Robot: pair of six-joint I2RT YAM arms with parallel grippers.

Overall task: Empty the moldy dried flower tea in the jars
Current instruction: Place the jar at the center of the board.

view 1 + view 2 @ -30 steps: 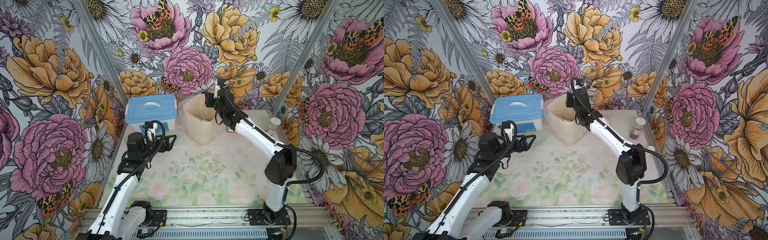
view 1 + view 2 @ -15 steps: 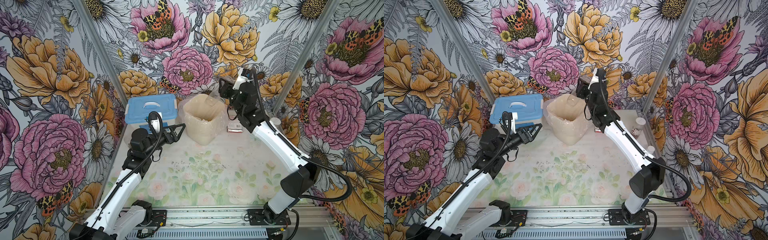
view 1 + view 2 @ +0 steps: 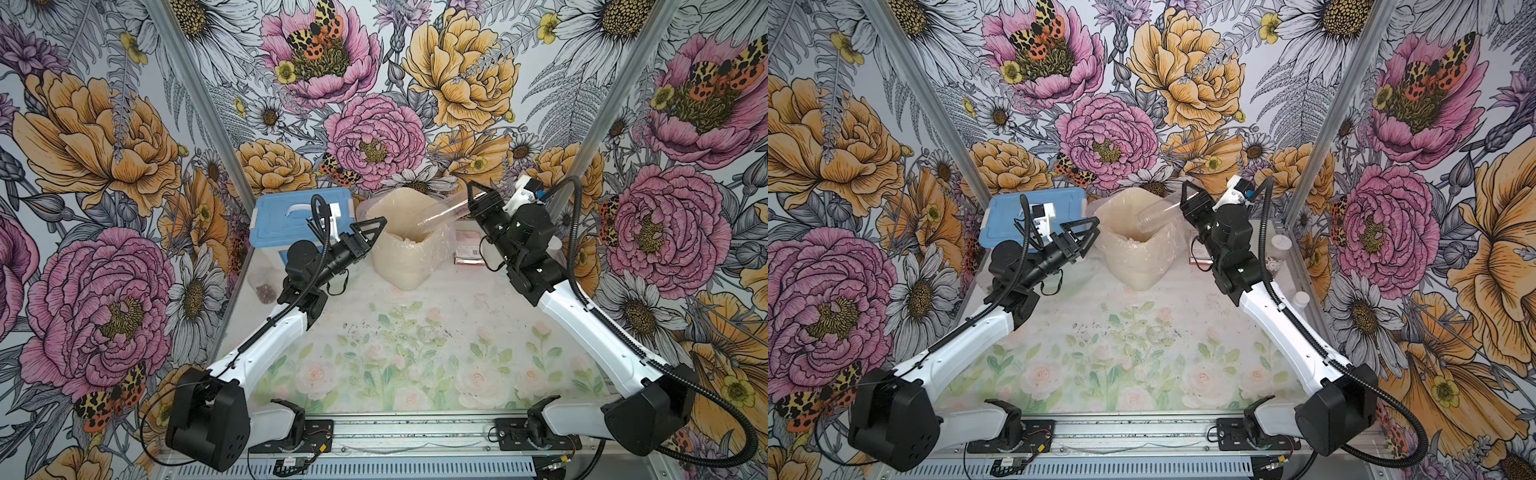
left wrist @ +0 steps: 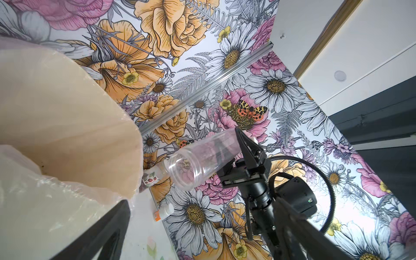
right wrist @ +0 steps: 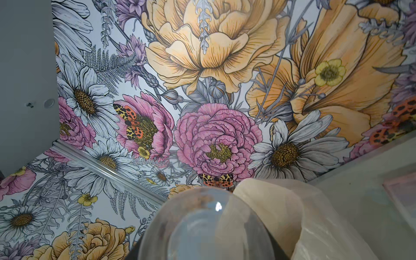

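**Table and fixtures.** The flower-printed table (image 3: pixel 415 374) carries a blue-lidded storage box (image 3: pixel 286 216) at the far left. A bag-lined bin (image 3: pixel 407 262) stands beside it.

**Grippers.** The left gripper (image 3: pixel 1088 235) is held wide open and empty, just beside the bin's near rim. The right gripper (image 3: pixel 473 198) is clamped on the base end of a clear jar (image 3: pixel 442 214).

**Jars and tea.**
- The held jar is tilted mouth-down over the bin opening. In the left wrist view it appears empty apart from a faint film.
- A second jar (image 3: pixel 265 284) stands by the left wall, with dried flower tea (image 3: pixel 266 293) in its bottom.
- A labelled jar (image 3: pixel 1280 243) waits at the right.

**Step in hand.** The pour is judged to be at its end. The emptied jar is to be set down clear of the bin and another jar fetched.

**Debris.** Dark crumbs (image 3: pixel 365 328) are scattered mid-table.
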